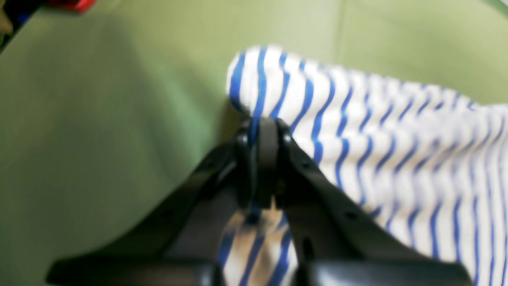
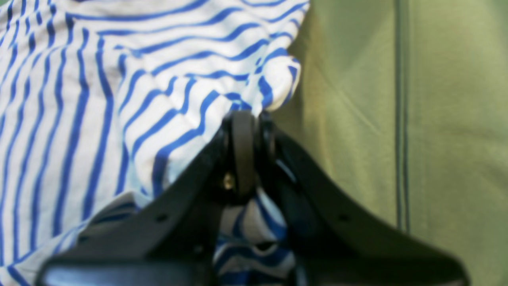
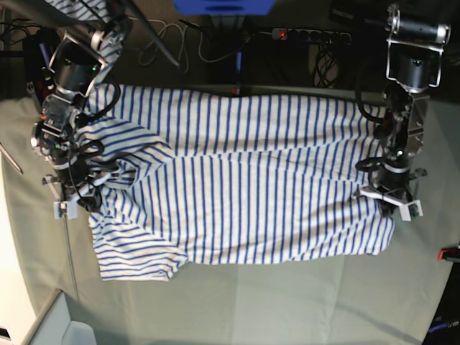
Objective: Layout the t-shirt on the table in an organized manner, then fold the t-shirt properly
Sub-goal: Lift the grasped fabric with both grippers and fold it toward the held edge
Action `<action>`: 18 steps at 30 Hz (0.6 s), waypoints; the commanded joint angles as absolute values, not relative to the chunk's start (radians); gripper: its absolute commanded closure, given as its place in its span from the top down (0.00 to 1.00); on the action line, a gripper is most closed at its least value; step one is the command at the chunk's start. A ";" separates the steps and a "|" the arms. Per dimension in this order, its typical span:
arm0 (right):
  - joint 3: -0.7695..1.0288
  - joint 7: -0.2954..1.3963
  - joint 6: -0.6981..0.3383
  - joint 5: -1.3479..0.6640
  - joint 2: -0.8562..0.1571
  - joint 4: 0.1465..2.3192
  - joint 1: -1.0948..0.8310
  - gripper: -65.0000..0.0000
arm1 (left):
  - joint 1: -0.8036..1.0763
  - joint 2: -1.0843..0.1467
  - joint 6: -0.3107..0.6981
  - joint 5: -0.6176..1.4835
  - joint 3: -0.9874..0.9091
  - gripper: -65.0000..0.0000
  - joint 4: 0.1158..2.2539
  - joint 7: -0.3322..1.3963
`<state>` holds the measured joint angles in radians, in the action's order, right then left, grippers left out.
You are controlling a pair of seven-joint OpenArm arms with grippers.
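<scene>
The t-shirt (image 3: 251, 180), white with blue stripes, lies spread across the table (image 3: 251, 302), its stripes running front to back. My left gripper (image 3: 388, 203) is at the shirt's right edge; in the left wrist view it (image 1: 264, 127) is shut on a fold of the striped fabric (image 1: 357, 131). My right gripper (image 3: 80, 200) is at the shirt's left side by a bunched sleeve; in the right wrist view it (image 2: 248, 119) is shut on a gathered edge of the shirt (image 2: 119, 79). The dark cuff or tag and the orange mark are not visible.
A power strip (image 3: 309, 32) and cables lie behind the table's far edge. A blue object (image 3: 223, 6) stands at the back centre. A red item (image 3: 449, 253) sits at the right edge. The table's front left corner (image 3: 43, 316) is near.
</scene>
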<state>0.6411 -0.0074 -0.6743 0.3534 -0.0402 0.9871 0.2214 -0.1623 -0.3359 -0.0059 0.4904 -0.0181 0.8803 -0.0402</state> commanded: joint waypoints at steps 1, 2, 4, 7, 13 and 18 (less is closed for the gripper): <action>0.638 -0.030 -0.698 0.317 -0.050 1.023 0.226 0.00 | -0.174 -0.349 -0.004 0.492 -0.044 0.00 0.917 -0.061; 0.634 -0.027 -0.698 0.303 -0.050 1.044 0.211 0.00 | -0.162 -0.348 -0.002 0.492 -0.068 0.00 0.937 -0.048; 0.639 -0.027 -0.698 0.298 -0.050 1.084 0.179 0.00 | -0.136 -0.346 -0.002 0.492 -0.102 0.00 0.970 -0.036; 0.641 -0.033 -0.698 0.297 -0.047 1.142 0.119 0.00 | -0.099 -0.346 -0.002 0.492 -0.127 0.00 1.018 -0.030; 0.631 -0.033 -0.698 0.160 -0.045 1.241 0.002 0.00 | -0.030 -0.343 -0.002 0.490 -0.168 0.00 1.092 0.010; 0.633 -0.030 -0.698 0.160 -0.045 1.244 -0.035 0.00 | 0.019 -0.341 -0.002 0.492 -0.168 0.00 1.093 0.008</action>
